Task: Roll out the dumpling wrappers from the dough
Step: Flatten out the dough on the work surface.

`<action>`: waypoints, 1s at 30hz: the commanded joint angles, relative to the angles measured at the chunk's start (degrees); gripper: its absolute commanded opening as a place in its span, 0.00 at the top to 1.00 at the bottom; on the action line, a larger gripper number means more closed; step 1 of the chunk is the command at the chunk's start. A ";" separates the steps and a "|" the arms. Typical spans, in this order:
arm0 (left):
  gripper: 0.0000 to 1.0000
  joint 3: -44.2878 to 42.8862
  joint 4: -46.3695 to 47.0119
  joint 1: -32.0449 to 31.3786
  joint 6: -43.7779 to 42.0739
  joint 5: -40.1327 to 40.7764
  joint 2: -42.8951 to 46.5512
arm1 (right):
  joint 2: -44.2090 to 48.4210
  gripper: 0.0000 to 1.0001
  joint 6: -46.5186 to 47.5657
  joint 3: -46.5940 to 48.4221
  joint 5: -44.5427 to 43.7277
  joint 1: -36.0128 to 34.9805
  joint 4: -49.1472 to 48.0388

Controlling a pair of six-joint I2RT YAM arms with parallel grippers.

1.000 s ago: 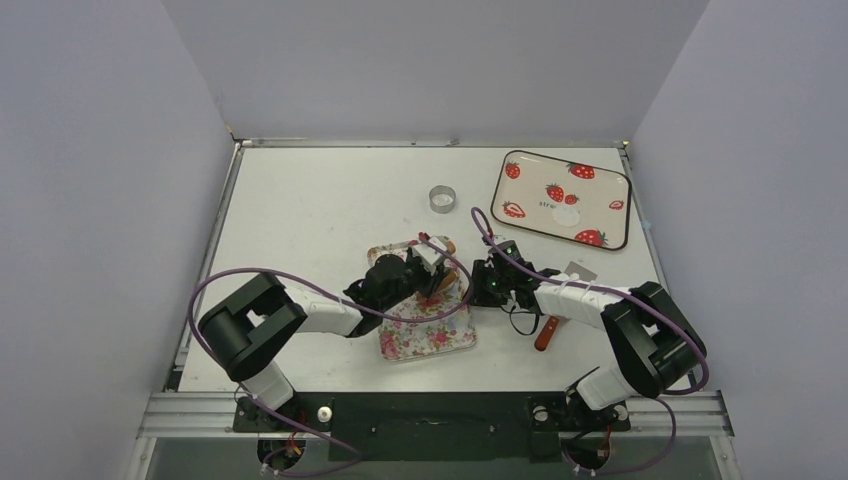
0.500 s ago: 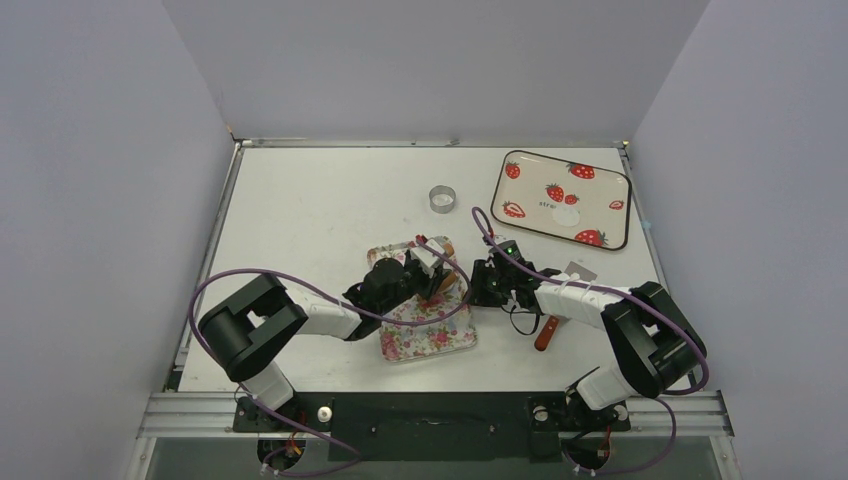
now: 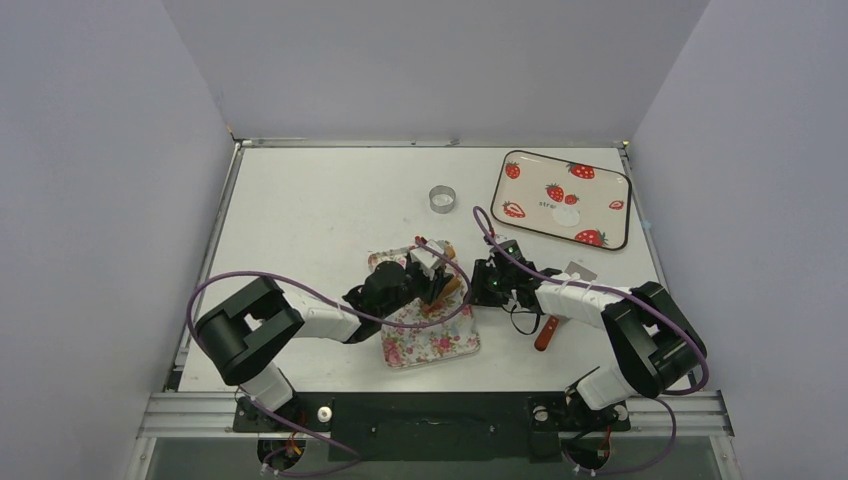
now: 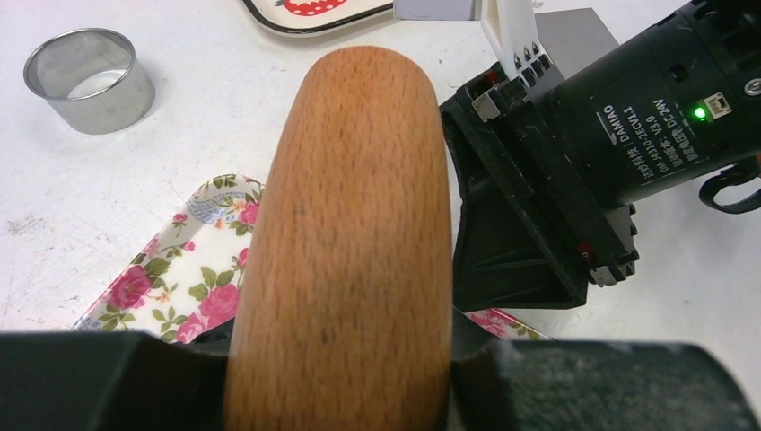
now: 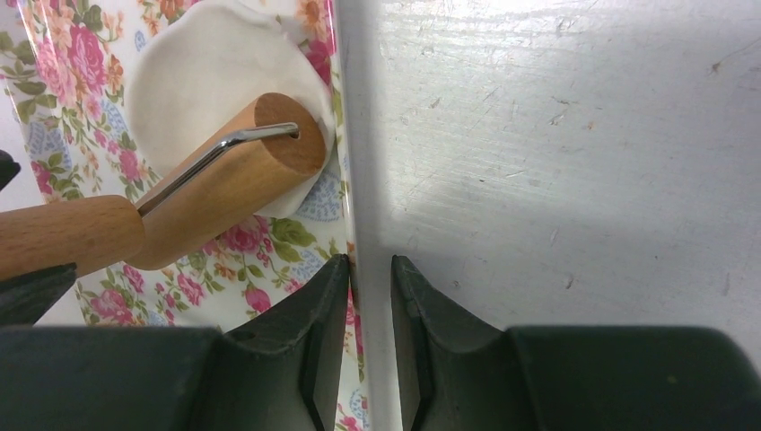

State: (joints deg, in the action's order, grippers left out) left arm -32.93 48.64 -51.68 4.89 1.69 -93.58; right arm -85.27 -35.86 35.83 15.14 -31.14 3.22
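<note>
While left claw (image 3: 430,277) pinches roller (image 4: 350,224) and right claw (image 5: 370,269) tray rim (image 5: 343,197), pale walls (image 3: 100,150) enclose the scuffed white table (image 3: 320,200)

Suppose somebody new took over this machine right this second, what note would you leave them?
Left fingers: shut on the wooden roller, whose barrel lies on the dough.
Right fingers: pinching the floral tray by its right rim.
Dough: a flattened white patch inside the floral tray.
Done: one wrapper lies on the strawberry tray.
Left: probably more rolling, then cutting. The metal ring stands unused beyond the floral tray, and the spatula lies by the right arm.
</note>
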 commanded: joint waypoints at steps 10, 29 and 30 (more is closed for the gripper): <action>1.00 -1.05 -13.30 -0.11 -0.84 -2.52 4.71 | -0.88 0.83 0.99 -1.35 -2.78 0.59 2.25; 1.00 -7.56 -10.24 4.57 -7.37 -4.03 8.55 | -0.95 0.82 2.99 -0.09 -6.58 -4.06 6.04; 1.00 -7.80 -10.19 4.83 -7.68 -4.18 8.27 | -1.04 0.82 2.92 0.00 -6.67 -4.08 6.04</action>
State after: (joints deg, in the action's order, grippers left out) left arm -37.45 34.50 -48.69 -0.69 -1.04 -87.22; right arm -85.38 -34.00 36.32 11.55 -34.28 3.86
